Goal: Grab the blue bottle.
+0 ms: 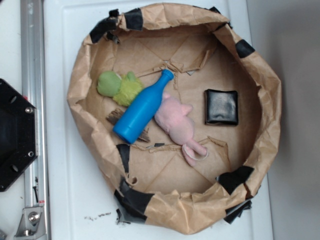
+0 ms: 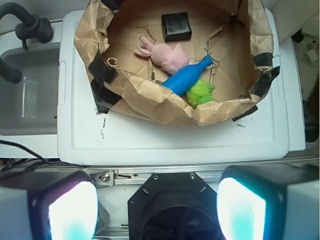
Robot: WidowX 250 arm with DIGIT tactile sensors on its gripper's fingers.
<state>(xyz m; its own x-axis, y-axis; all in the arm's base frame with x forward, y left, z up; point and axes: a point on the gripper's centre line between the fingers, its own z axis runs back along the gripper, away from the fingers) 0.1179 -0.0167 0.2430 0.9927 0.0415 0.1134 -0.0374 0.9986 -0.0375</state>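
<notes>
Lab bench: aluminium rail (image 1: 31,100), robot base (image 1: 15,135)

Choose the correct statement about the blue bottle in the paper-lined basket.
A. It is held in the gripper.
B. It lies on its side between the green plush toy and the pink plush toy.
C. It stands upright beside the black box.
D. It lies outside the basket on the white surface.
B. The blue bottle lies flat, with the green plush toy on one side and the pink plush toy on the other; the gripper is well away from it, open.

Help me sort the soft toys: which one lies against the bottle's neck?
The pink plush; it lies beside the bottle neck, while the green plush flanks the body.
</notes>
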